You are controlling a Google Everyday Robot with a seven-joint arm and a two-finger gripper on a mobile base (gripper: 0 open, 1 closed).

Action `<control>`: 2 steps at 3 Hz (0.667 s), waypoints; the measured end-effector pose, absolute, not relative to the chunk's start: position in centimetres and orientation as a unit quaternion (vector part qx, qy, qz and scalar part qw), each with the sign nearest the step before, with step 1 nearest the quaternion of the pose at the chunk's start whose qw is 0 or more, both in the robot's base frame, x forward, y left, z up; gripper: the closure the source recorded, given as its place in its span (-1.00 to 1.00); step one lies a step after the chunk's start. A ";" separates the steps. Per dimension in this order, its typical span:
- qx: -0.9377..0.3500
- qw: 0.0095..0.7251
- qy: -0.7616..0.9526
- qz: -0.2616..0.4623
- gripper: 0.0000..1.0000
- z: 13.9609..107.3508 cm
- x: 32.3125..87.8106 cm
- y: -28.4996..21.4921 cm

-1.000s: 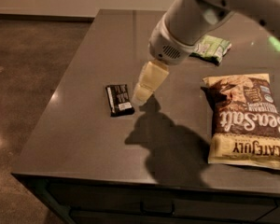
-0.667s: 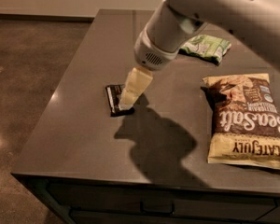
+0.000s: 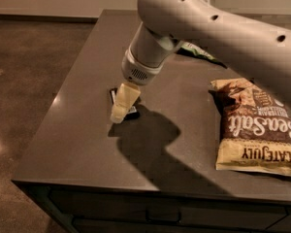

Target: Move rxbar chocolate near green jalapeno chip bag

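Nearest: cabinet front [image 3: 184, 216] under the table edge, dark, a handle just showing.

Table [image 3: 72, 144]: dark grey top with dull glare on the left side.

Gripper [image 3: 117, 114]: cream tip, tilted down and to the left, low over the left half of the top. It sits directly over the bar [image 3: 114, 96]. Contact or a small gap, can't tell. Grip state can't be read from this angle, since only one pale mass shows.

Bar: flat, black wrapper, lying on the table right beneath the gripper tip. Most of it is covered; a dark corner shows just behind the tip and another edge with a white patch just to its right.

Shadow [image 3: 150, 144]: broad and dark, spreading from the gripper tip toward the near edge and to the right.

Sea Salt bag [image 3: 257, 130]: brown and cream, lying flat, well to the right of the gripper and apart from the bar. Its lettering reads upside down at the near end.

Arm [image 3: 218, 23]: thick pale link running from the upper right down to a ribbed wrist [image 3: 143, 62] just above the gripper.

Green bag [image 3: 200, 53]: far side of the table, behind and to the right of the gripper, mostly hidden by the arm; only a light-green and white sliver shows. Well apart from the bar.

Beyond: brown polished floor [image 3: 29, 67] to the left, pale wall base at the back.
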State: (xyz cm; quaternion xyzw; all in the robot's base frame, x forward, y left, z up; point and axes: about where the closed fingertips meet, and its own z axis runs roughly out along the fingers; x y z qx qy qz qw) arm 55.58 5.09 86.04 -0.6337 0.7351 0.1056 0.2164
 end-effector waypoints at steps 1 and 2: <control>-0.638 0.207 0.733 0.109 -1.00 84.5 55.9 5.8; -0.642 0.206 0.731 0.107 -0.65 83.7 55.9 5.6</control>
